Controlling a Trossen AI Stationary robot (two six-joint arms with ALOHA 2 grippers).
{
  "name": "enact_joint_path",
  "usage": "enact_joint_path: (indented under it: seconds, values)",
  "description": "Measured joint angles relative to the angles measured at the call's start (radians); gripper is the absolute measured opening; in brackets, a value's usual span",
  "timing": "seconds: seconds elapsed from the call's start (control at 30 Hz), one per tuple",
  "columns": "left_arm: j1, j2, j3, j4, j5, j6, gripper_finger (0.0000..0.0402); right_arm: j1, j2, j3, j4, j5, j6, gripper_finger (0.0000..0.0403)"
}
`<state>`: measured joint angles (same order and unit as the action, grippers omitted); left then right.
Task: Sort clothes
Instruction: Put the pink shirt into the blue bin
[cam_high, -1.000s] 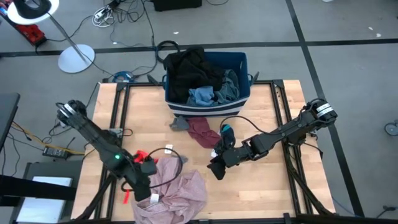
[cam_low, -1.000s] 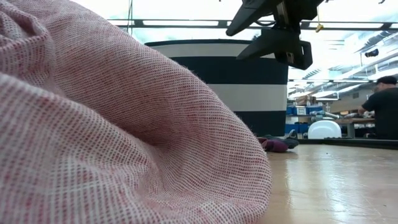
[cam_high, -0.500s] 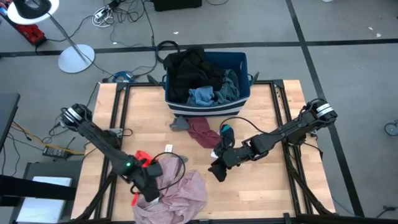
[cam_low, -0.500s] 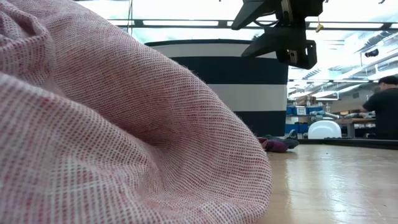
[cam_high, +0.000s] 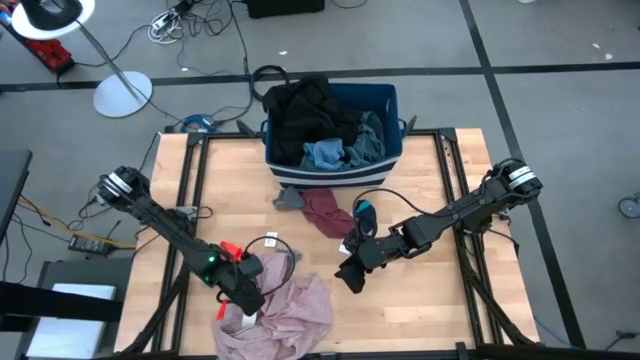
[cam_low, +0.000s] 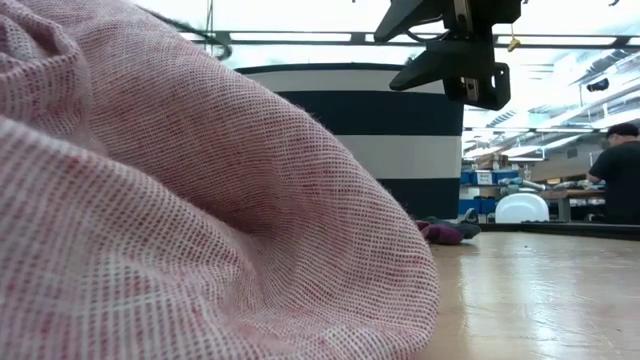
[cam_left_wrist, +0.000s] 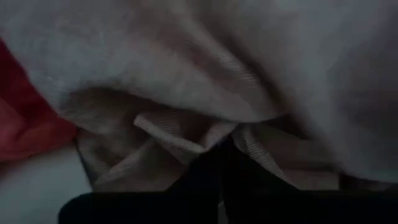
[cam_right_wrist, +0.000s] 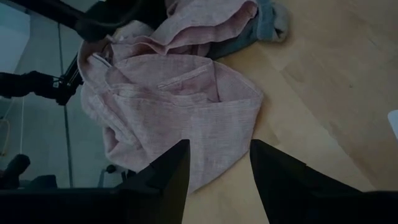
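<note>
Bunching up at the near edge of the table (cam_high: 420, 320), the pink shirt (cam_high: 285, 310) lies in a loose heap left of centre, and the left gripper (cam_high: 245, 297) is buried in its left side. Its fingers have closed, and the left wrist view shows a fold of the pink cloth caught right at the tips, so I'd say it has a pinch of the shirt. A red piece (cam_high: 226, 250) lies under that arm, showing on both sides of it.

The right gripper (cam_high: 350, 273) hangs above bare wood a little right of the shirt, jaws apart and holding nothing; the shirt lies to its left and slightly nearer. The left arm is plainly the one on the job.

Farther back, a maroon piece (cam_high: 325, 211) and a small grey one (cam_high: 289, 198) lie on the table just before the bin (cam_high: 390, 100), which stands at the far edge, heaped with black, blue and grey clothes.

Open wood runs on the right half; the shirt nearly overhangs the near edge, so any lift should go up and inward, away from that edge.
</note>
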<state>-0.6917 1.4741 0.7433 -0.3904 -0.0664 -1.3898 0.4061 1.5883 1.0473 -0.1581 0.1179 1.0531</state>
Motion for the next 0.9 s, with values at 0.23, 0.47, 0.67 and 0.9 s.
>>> enact_joint_path:
  seconds: [0.23, 0.47, 0.67, 0.9]
  values:
    - [0.039, -0.017, 0.23, -0.324, -0.039, 0.087, 0.0002, 0.0, 0.0, 0.0, 0.0, 0.013, -0.018, 0.0169]
    - [0.154, -0.024, 0.62, -0.79, -0.198, 0.275, 0.0001, -0.001, 0.0, 0.0, 0.0, 0.019, -0.031, 0.0169]
    - [0.267, -0.024, 0.981, -1.016, -0.433, 0.412, 0.0, -0.001, 0.0, 0.0, 0.006, 0.021, -0.036, 0.0169]
    - [0.414, -0.025, 1.307, -0.964, -0.645, 0.665, 0.0, -0.002, 0.0, 0.0, 0.014, 0.023, -0.036, 0.0169]
